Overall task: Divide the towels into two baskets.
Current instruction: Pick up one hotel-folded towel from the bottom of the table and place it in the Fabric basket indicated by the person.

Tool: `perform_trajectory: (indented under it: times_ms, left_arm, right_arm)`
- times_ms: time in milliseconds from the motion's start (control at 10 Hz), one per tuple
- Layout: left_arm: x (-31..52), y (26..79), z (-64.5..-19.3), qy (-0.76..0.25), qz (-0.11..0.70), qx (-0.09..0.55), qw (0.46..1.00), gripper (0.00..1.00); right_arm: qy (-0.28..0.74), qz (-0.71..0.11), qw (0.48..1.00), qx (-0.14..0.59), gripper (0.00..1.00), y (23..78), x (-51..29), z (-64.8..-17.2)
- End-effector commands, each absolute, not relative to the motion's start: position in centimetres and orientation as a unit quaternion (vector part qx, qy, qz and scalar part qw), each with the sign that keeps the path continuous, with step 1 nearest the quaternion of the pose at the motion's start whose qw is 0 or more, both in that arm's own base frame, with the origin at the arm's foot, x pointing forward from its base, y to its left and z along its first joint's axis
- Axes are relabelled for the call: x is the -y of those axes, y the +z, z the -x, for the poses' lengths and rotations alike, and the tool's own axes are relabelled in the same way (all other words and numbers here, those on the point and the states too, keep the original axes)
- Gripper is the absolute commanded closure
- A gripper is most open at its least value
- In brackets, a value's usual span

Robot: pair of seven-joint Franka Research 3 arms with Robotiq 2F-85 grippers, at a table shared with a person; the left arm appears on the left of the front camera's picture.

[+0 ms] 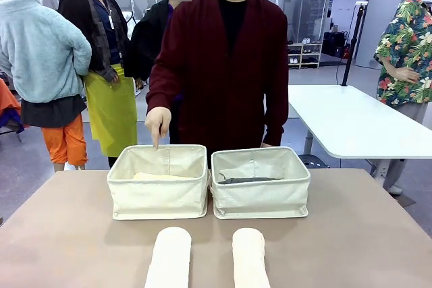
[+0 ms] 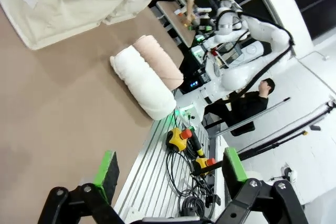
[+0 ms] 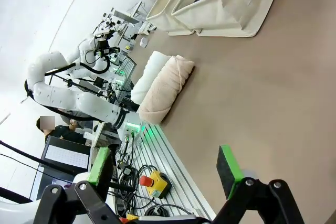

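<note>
Sitting on the far left of the table (image 1: 61, 234), the left basket (image 1: 158, 200) is holding the pale yellow towel (image 1: 158, 177), which is lying flat inside it. The person's hand (image 1: 158, 123) is hanging above that basket's far rim, its forefinger pointing down into it. Just beside it, the walls nearly touching, the right basket (image 1: 260, 200) is holding the dark grey towel (image 1: 248, 180).

On the near side you are looking at two towels lying outside the baskets, side by side with a gap between them, each running from near to far. The white towel (image 1: 169, 257) is lying in front of the left basket and the cream-pink towel (image 1: 250, 257) in front of the right one.

Your left gripper (image 2: 170, 167) is hovering by the table's near edge, its jaws standing wide apart and gripping nothing. Your right gripper (image 3: 164, 163) is likewise spreading its jaws wide, with nothing between them, and hanging above the near part of the tabletop.
</note>
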State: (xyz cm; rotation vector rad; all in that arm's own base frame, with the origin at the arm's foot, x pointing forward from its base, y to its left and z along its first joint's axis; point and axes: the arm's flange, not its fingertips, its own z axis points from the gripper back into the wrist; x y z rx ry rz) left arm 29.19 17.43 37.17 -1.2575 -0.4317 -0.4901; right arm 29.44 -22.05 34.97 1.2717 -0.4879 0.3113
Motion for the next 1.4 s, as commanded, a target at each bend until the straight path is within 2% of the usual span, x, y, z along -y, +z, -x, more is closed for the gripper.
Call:
perform_trajectory:
  times_ms: [0,600,900,1300]
  left_arm:
    - [-11.4,39.1,-27.5,-0.198,0.556,0.159,0.791,0.0]
    - [2.9,38.8,-25.9,-0.158,0.404,0.13,0.891,0.0]
    - [8.8,36.6,-26.0,-0.18,0.36,0.087,0.911,0.0]
    - [13.6,33.0,-24.8,-0.142,0.307,0.097,0.936,0.0]
  right_arm:
    - [0.151,-0.584,0.765,0.228,0.0,35.2,22.0,-28.9]
    - [0.151,-0.584,0.765,0.228,0.0,35.2,22.0,-28.9]
    - [0.151,-0.584,0.765,0.228,0.0,35.2,22.0,-28.9]
    - [0.151,-0.584,0.765,0.228,0.0,35.2,22.0,-28.9]
